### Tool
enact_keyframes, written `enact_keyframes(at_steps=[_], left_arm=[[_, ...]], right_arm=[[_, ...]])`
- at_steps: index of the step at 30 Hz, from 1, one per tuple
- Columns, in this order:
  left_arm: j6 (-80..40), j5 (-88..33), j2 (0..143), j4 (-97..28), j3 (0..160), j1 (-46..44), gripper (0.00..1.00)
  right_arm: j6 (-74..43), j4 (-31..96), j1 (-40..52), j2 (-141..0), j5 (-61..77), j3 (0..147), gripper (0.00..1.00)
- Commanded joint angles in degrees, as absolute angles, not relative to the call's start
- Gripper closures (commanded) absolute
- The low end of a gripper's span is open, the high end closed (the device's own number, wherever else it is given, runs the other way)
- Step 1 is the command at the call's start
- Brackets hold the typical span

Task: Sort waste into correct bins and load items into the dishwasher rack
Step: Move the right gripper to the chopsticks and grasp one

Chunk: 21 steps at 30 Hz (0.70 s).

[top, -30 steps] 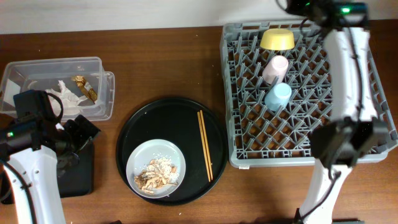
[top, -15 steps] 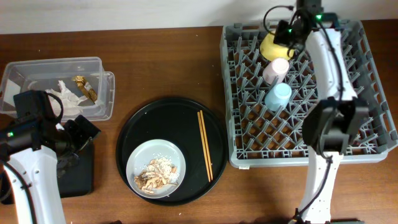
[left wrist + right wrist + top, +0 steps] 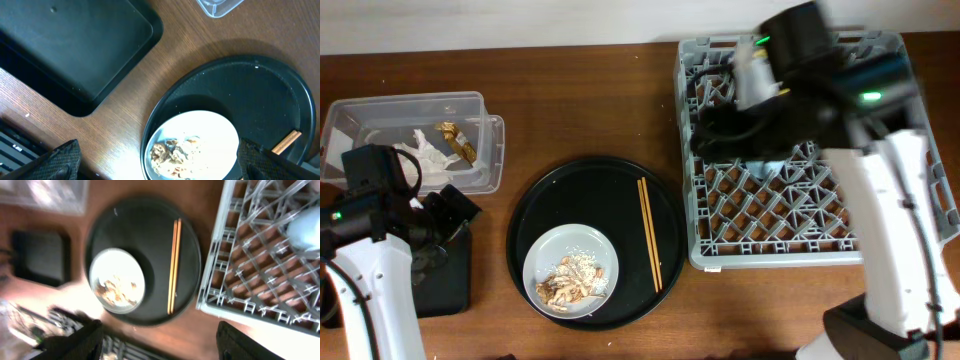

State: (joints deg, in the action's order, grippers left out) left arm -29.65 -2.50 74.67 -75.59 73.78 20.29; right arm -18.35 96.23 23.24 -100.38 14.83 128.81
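While the right tool [image 3: 161, 340] is being held open, empty, by the rack [image 3: 250, 317], chopsticks [image 3: 173, 265] are seemingly being targeted: both to be pinched together mid-length, jaws crosswise.

Chopsticks [image 3: 650, 234] lying parallel, right of plate [image 3: 545, 250] bearing scraps [image 3: 570, 281]

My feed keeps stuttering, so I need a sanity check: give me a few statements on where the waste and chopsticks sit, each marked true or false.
The chopsticks lie on the round black tray, beside the plate. True.
The plate is bare. False: food scraps sit on it.
The gold wrapper is in the clear box. True.
The napkins lie on the flat black tray. False: they are in the clear box.
The left tool grips the plate. False: it is open, holding nothing.
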Motion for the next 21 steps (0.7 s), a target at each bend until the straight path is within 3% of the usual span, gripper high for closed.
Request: enact_keyframes(at_steps=[1,2,7,8,10,15,21], left_arm=[[-29.95,-2.28,74.54,-75.53,74.32,20.51,0.01],[-29.98,-2.28,74.54,-75.53,74.32,20.51,0.01],[-29.95,-2.28,74.54,-75.53,74.32,20.51,0.01],[-29.95,-2.28,74.54,-75.53,74.32,20.51,0.01],[-29.98,-2.28,74.54,-75.53,74.32,20.51,0.01],[-29.95,-2.28,74.54,-75.53,74.32,20.51,0.01],[-29.95,-2.28,74.54,-75.53,74.32,20.51,0.01]], right_arm=[[-20.64,90.06,31.53,-102.67,6.98,119.17,0.05],[-20.62,87.11,33.41,-102.91,7.01,115.55,0.01],[-21.93,72.14,34.24,-104.25,5.08,102.10,0.03],[-21.93,68.86,34.24,-105.34,5.34,98.24,0.07],[-21.93,65.76,35.33,-106.85,5.30,94.50,0.29],[-26.09,60.49,41.60,-112.77,-4.45,92.44,0.38],[-26.04,57.56,42.46,-122.74,-3.22,92.44,0.46]])
